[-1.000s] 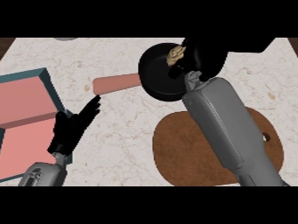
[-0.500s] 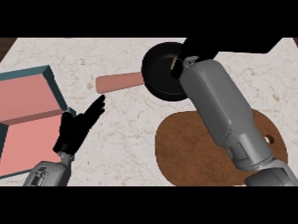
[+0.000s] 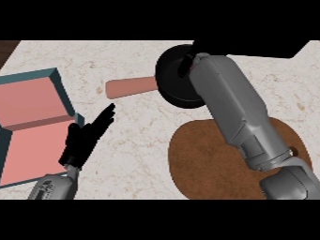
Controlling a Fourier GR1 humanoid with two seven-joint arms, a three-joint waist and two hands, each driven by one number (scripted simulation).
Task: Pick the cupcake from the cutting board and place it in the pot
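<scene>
Head view, from the left: an open box [image 3: 25, 123] with a pink lining lies at the table's [image 3: 121, 61] edge. Just beside it the left hand [image 3: 83, 140] rests with its fingers straight and relaxed, holding nothing. Further right, the pot's pink handle [image 3: 130, 87] points toward that hand. The black pot [image 3: 171, 79] itself sits under the end of the right forearm [image 3: 235, 105], which crosses up from the brown cutting board [image 3: 194, 161].

The right hand [image 3: 190, 63] is lost against the dark pot, so I cannot tell whether it is open or closed. The cupcake shows nowhere: none on the visible part of the board, so it is probably in that hand or already in the pot.

If it is not yet released, the hand looks close to the pot's far right rim. Letting go off-centre could land the cupcake on the rim or the table. Pulling back, the wrist could also catch the rim and shove the pot.
</scene>
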